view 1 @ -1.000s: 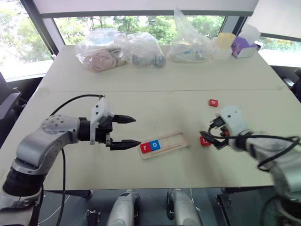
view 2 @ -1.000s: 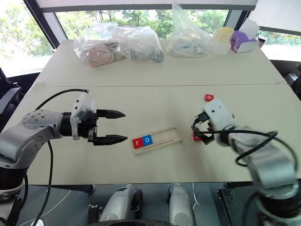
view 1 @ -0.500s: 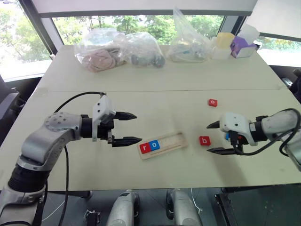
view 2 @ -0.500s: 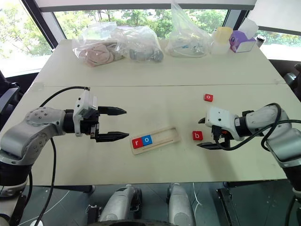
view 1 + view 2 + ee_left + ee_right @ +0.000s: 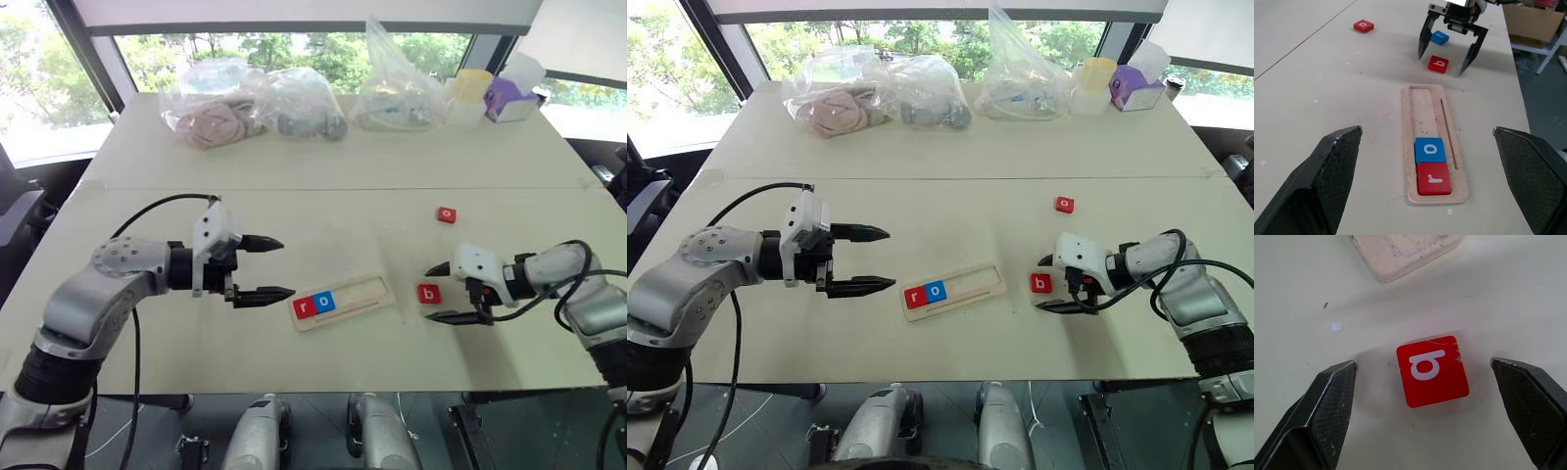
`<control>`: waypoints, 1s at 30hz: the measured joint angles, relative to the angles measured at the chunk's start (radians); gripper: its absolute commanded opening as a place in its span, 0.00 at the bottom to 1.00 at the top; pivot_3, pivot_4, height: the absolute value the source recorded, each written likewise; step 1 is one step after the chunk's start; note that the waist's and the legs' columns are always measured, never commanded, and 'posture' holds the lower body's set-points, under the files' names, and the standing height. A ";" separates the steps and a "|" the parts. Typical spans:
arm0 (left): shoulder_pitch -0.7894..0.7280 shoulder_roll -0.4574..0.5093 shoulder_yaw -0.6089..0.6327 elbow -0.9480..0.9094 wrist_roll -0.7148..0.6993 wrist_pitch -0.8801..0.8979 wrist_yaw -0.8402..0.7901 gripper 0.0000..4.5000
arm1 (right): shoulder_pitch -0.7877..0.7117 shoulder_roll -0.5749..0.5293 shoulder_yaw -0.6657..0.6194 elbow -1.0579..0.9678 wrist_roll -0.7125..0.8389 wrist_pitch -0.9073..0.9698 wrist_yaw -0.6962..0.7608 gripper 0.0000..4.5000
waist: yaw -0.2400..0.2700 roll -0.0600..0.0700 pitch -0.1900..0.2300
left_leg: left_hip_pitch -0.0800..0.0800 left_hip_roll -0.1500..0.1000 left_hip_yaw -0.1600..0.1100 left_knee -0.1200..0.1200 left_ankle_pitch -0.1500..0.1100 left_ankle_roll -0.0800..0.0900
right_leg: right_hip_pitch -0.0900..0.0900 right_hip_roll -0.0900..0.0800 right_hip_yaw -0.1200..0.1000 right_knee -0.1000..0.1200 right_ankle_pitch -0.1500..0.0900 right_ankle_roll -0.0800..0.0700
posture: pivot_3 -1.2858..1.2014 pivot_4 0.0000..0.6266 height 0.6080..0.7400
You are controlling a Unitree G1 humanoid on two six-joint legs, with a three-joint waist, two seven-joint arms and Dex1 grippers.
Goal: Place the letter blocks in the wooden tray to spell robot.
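Tray: A long, shallow wooden tray of pale wood with a raised rim (image 5: 344, 299) is seen lying slantwise on the matte cream table (image 5: 323, 372), near its front edge. Two glossy square blocks are seated at its left end, touching: a red "r" block (image 5: 304, 307) outermost, a blue "o" block (image 5: 323, 303) beside it. The rest of the recess is left bare.

Right gripper: The right gripper (image 5: 1046, 284), white-bodied with two tapered black fingers, is held low over the table, pointed toward the tray's right end. Its fingers are spread wide, and a red square "b" block (image 5: 1432, 370) is framed between them, flat on the table and touched by neither.

Left gripper: The left gripper (image 5: 271, 266) is held above the table, to the left of the tray and apart from it, pointed along the tray's length. Its textured black fingers (image 5: 1327, 176) are parted wide, with nothing between them.

Loose blocks: A second red "o" block (image 5: 447, 213) is seen lying alone farther back. In the left wrist view, a blue block (image 5: 1440, 37) is shown behind the right gripper; its letter cannot be read.

Background: Clear, crumpled plastic bags (image 5: 250, 103) with soft contents are ranged along the far edge, beside a pale yellow container (image 5: 470, 90) and a purple box (image 5: 509, 98).
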 measured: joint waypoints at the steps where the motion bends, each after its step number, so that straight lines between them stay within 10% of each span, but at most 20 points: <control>1: 0.000 0.000 0.000 0.000 0.000 0.000 0.000 1.00 | -0.004 0.004 0.000 0.007 -0.003 -0.006 0.001 0.88 | 0.000 0.000 0.000 | 0.000 0.000 0.000 0.000 0.000 0.000 | 0.000 0.000 0.000 0.000 0.000 0.000 | 0.52 0.24 1.00; 7: -0.001 0.000 0.000 0.000 0.001 0.000 -0.001 1.00 | -0.006 0.008 0.000 0.013 -0.014 -0.027 0.008 0.25 | 0.000 0.000 0.000 | 0.001 0.000 0.000 0.000 0.000 0.000 | 0.001 0.000 0.000 0.000 0.000 0.000 | 0.52 0.24 1.00; 30: 0.089 0.115 -0.023 -0.043 0.072 -0.071 -0.094 1.00 | -0.303 0.176 0.186 -0.189 0.000 0.177 0.136 0.26 | 0.001 0.000 0.000 | 0.000 0.000 0.000 0.000 0.000 -0.001 | -0.001 0.000 0.000 0.001 0.000 0.000 | 0.52 0.24 1.00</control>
